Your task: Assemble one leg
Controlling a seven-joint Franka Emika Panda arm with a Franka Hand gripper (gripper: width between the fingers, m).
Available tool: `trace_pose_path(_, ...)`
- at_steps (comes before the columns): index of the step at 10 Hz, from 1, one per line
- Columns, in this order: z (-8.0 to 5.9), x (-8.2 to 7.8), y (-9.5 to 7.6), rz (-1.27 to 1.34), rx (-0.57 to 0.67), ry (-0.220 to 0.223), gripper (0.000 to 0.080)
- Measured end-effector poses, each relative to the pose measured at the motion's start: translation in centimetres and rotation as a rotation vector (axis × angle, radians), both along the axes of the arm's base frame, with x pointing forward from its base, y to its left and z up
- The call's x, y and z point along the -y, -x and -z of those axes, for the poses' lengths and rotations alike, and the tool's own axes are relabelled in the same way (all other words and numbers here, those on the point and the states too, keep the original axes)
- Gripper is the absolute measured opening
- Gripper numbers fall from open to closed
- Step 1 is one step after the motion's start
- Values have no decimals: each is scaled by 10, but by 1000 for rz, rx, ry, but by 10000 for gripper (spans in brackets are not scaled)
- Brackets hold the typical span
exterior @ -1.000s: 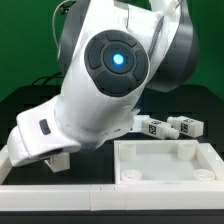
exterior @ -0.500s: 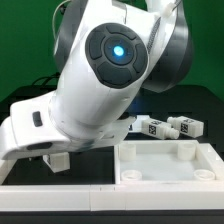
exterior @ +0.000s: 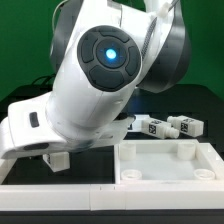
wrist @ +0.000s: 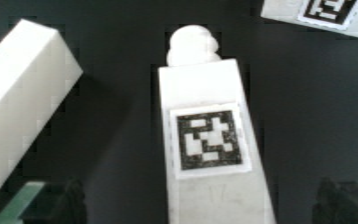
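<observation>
The arm fills most of the exterior view, bent low over the black bench (exterior: 25,100), with the gripper (exterior: 50,157) down near the bench's front edge, toward the exterior view's left. In the wrist view a leg (wrist: 206,130) lies flat on the bench between the two dark fingertips (wrist: 30,200), which stand apart on either side without touching it, so the gripper is spread wide. The leg carries a square tag sticker on its upper face and ends in a rounded peg. A white rail (wrist: 25,105) lies just beside it. The large white panel (exterior: 165,165) sits near the front corner at the exterior view's right, with more legs (exterior: 170,126) behind it.
</observation>
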State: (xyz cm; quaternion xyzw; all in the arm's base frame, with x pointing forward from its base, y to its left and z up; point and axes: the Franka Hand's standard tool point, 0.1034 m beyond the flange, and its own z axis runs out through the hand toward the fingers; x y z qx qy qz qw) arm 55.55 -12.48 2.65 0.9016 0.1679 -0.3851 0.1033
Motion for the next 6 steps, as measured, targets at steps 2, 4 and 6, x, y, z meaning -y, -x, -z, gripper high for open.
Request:
trace_pose_path(2, -9, -1, 0, -1, -80, 46, 648)
trace_pose_path(4, -2, -1, -5, -7, -68, 48, 648)
trace_pose_path(6, -2, -1, -5, -7, -68, 48, 648)
